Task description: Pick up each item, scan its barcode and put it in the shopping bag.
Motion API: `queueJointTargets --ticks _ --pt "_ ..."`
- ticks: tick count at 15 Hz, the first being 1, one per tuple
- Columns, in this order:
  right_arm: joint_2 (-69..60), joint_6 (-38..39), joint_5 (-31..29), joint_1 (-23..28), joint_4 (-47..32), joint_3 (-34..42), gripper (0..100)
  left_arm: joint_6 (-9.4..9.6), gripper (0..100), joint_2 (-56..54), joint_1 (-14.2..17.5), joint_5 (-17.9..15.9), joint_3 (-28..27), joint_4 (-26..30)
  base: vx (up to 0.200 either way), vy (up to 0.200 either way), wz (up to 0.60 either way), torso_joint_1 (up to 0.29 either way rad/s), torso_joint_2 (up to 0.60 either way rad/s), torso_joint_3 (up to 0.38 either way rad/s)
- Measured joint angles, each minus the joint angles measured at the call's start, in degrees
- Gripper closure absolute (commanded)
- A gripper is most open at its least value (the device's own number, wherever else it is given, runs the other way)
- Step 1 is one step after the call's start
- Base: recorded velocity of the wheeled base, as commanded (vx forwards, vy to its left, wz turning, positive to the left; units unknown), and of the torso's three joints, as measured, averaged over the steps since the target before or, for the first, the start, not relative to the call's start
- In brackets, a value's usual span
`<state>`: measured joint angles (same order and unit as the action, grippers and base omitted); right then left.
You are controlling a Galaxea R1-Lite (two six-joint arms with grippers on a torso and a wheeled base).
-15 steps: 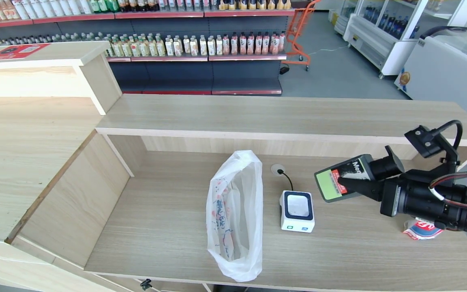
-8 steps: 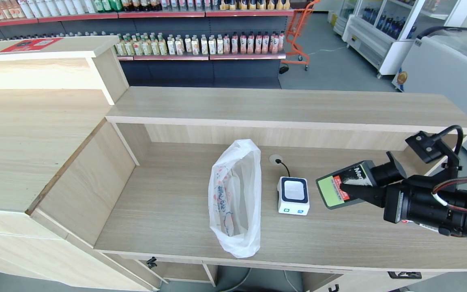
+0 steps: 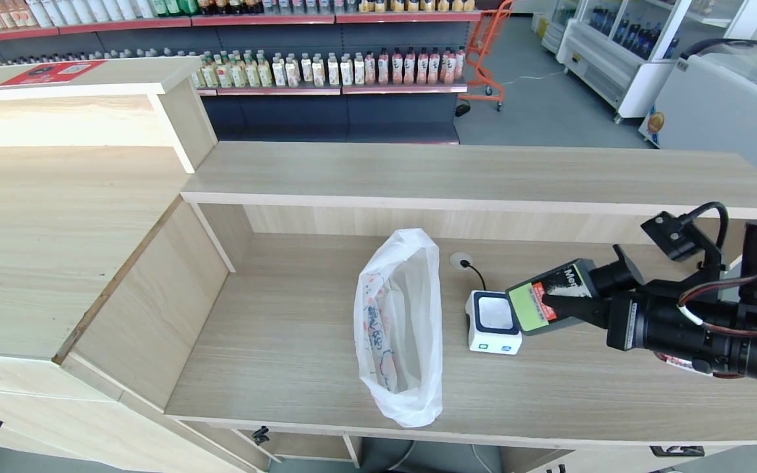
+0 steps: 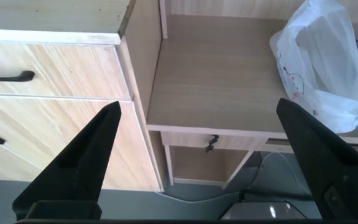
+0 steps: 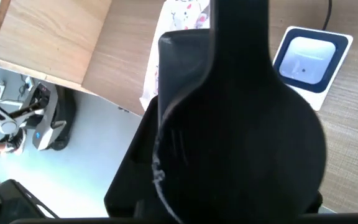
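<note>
My right gripper (image 3: 552, 299) is shut on a black box (image 3: 543, 297) with a pale green end and a red label. It holds the box tilted above the counter, green end overlapping the right edge of the white scanner (image 3: 493, 322). In the right wrist view the dark box (image 5: 229, 124) blocks most of the scene, with the scanner (image 5: 309, 59) and the bag (image 5: 182, 25) beyond it. The white plastic shopping bag (image 3: 398, 328) stands open just left of the scanner. My left gripper (image 4: 197, 149) is open and holds nothing, low in front of the counter near the bag (image 4: 322, 68).
A red and white packet (image 3: 677, 361) lies on the counter (image 3: 286, 355) under my right arm. A raised shelf (image 3: 470, 177) runs behind, a side wall (image 3: 155, 309) closes the left. The scanner's cable goes into a hole (image 3: 461, 260). Drawers with black handles (image 4: 5, 76) are below.
The head view has shifted. My right gripper has carried the box leftward, from clear of the scanner to overlapping its right edge.
</note>
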<state>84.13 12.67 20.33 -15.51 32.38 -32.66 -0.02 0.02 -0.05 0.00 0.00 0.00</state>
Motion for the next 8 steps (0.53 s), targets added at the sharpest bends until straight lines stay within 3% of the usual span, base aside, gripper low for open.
queueJointTargets --ticks 5,8 --pt "6.53 -0.09 -1.67 -0.32 0.02 -5.73 100 0.02 0 0.0 0.07 0.0 0.0 0.0 0.0 0.0 0.0 0.0 0.0 0.0" --pt "13.82 -2.77 -9.23 -2.32 -0.24 -9.53 100 0.02 0 0.0 0.05 0.0 0.0 0.0 0.0 0.0 0.0 0.0 0.0 0.0"
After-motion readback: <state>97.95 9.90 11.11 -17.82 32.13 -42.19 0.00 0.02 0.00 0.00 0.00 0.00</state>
